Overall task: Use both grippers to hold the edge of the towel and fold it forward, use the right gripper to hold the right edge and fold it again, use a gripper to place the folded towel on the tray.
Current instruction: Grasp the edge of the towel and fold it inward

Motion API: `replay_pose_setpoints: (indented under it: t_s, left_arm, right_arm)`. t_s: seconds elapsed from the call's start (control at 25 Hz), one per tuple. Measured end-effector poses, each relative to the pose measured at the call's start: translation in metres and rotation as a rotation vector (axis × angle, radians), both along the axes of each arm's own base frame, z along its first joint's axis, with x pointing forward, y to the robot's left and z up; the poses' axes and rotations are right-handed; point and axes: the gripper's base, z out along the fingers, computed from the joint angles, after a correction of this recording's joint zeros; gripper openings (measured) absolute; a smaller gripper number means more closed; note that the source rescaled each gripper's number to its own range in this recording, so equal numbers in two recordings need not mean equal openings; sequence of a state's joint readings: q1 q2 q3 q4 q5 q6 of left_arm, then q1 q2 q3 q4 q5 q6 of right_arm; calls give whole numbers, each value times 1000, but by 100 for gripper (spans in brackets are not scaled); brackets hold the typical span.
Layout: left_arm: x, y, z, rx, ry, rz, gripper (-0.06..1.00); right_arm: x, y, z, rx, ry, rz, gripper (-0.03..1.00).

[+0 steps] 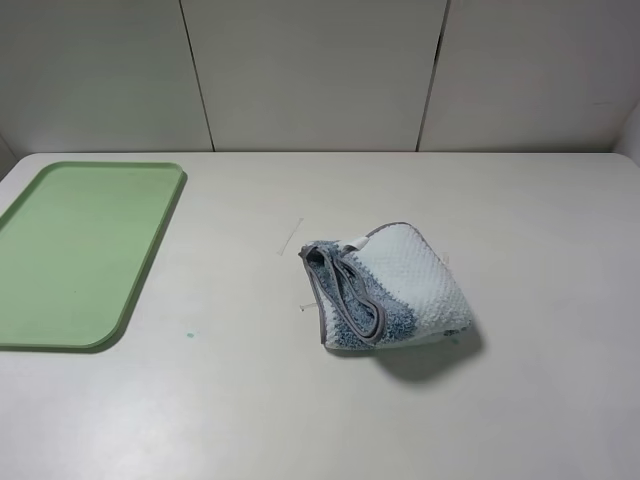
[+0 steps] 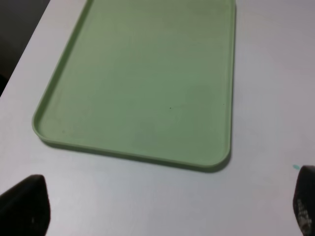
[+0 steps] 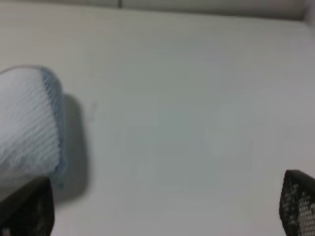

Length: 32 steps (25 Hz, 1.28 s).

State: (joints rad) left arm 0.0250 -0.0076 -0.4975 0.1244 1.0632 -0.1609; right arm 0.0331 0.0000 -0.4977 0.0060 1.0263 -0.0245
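The towel [image 1: 388, 288] lies bunched and loosely folded on the white table, right of centre, white and blue-grey with its grey hem [image 1: 340, 290] curling along the left side. Part of it also shows in the right wrist view [image 3: 27, 125]. The light green tray [image 1: 80, 250] lies flat and empty at the table's left; the left wrist view shows its near end [image 2: 147, 83]. Neither arm shows in the exterior high view. My left gripper [image 2: 162, 209] is open and empty, over bare table just short of the tray. My right gripper [image 3: 162, 206] is open and empty, beside the towel.
The white table [image 1: 520, 400] runs to a pale panelled wall [image 1: 320, 70] at the back. A tiny teal speck [image 1: 189, 334] lies on the table near the tray's corner; it also shows in the left wrist view [image 2: 295, 167].
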Motion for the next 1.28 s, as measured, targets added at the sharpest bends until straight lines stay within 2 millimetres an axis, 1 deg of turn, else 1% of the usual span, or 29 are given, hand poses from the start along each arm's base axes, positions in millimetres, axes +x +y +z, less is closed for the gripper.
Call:
replay_pose_setpoints:
  t_s: [0.12, 1.12, 1.28]
  left_arm:
    - [0, 0, 0, 0, 0, 0, 99]
    - [0, 0, 0, 1, 0, 2, 99]
    - [-1, 11, 2, 97, -3, 90, 99]
  right_arm:
    - [-1, 0, 0, -2, -6, -24, 100]
    - [-1, 1, 0, -2, -7, -19, 100]
    - [-1, 1, 0, -2, -7, -19, 100]
